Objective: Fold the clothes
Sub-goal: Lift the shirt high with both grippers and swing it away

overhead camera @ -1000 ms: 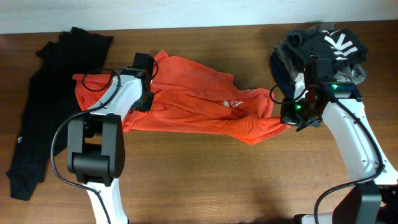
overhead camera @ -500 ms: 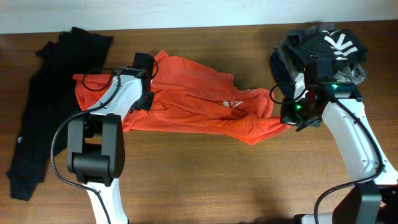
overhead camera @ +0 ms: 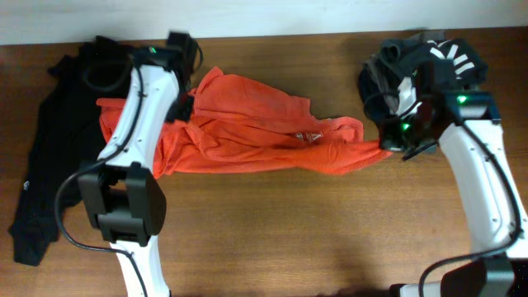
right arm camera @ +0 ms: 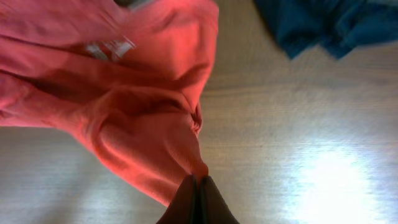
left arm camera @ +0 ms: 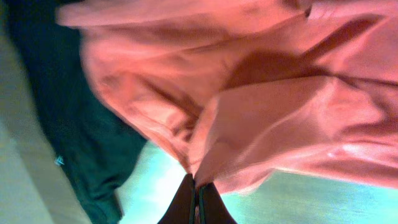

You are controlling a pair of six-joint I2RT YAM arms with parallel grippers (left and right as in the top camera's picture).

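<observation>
Wooden table [overhead camera: 272,239] fills the overhead view, with a pale wall [overhead camera: 247,16] along its far edge. An orange T-shirt [overhead camera: 247,124] lies crumpled across the middle, pulled out between two robot arms. The left gripper [left arm camera: 196,200] is clenched on a fold near the shirt's left end. The right gripper [right arm camera: 198,194] is pinched tight on the right end. A black garment [overhead camera: 49,148] sprawls along the table's left side, partly under the shirt and the left arm. A pile of dark clothes [overhead camera: 429,58] with white markings sits at the far right corner, just behind the right arm.
</observation>
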